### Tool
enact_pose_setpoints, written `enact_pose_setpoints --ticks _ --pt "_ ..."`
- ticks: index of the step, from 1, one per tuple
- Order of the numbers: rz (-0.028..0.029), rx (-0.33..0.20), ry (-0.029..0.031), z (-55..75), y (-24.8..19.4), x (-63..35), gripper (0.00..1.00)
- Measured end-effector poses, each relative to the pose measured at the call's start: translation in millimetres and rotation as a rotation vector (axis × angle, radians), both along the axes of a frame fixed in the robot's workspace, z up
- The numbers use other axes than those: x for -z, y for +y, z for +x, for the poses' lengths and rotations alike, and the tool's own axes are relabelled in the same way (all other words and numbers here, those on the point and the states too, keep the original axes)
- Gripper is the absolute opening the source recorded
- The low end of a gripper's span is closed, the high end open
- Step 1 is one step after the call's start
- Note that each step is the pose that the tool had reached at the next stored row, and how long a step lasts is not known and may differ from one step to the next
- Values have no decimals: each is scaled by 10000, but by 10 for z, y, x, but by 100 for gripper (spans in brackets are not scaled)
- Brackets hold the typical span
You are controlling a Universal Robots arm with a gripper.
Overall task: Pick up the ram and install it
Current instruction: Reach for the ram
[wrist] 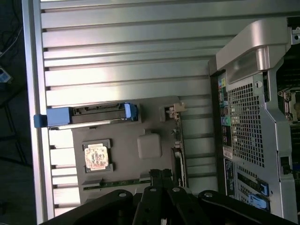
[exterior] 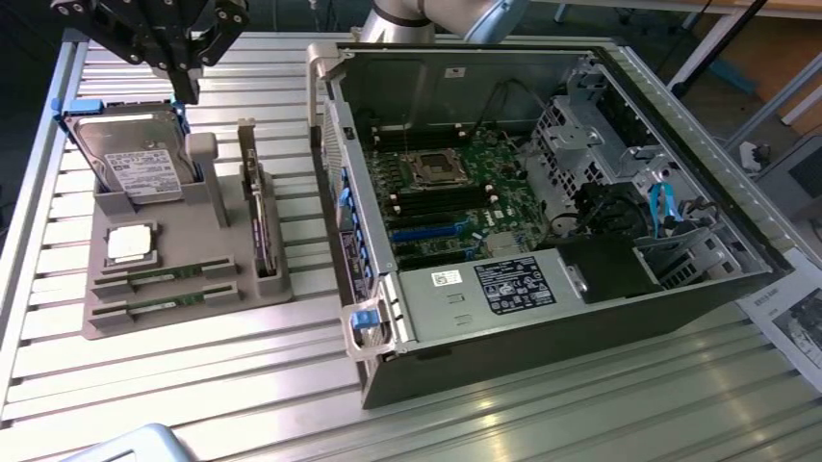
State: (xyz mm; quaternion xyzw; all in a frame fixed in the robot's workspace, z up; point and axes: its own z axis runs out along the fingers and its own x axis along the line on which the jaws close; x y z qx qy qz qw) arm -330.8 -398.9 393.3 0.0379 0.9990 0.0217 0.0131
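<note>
Your claw point(exterior: 187, 89) hangs above an upright hard drive point(exterior: 135, 164) at the far end of a grey holder point(exterior: 192, 245), which sits on the slatted metal counter point(exterior: 192, 385). Its fingers are pressed together with nothing between them.

The ram point(exterior: 162, 277) has not been picked up. It stands on its long edge in a groove at the holder's near end, and its twin point(exterior: 165, 303) is in a matching groove just beside it. Both are well apart from the claw. The grooves seem meant to keep each thin green stick upright with its top edge free, so fingers can pinch it from above.

In the same holder, a square silver processor chip point(exterior: 130, 243) sits in a shallow recess and a dark expansion card point(exterior: 261, 226) stands in its own slot.

On the exterior view's right, a computer case point(exterior: 540, 332) lies on its side with the panel off, so the motherboard point(exterior: 449, 188) faces up and can be reached from above.

The drive carries a white label. The case has a small white sticker and a black label with white print. None of this writing can be read
</note>
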Motion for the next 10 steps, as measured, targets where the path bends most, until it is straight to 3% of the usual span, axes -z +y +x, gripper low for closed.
enact_pose_setpoints --ticks 10 --pt "-1 1 1 -47 -4 -1 10"
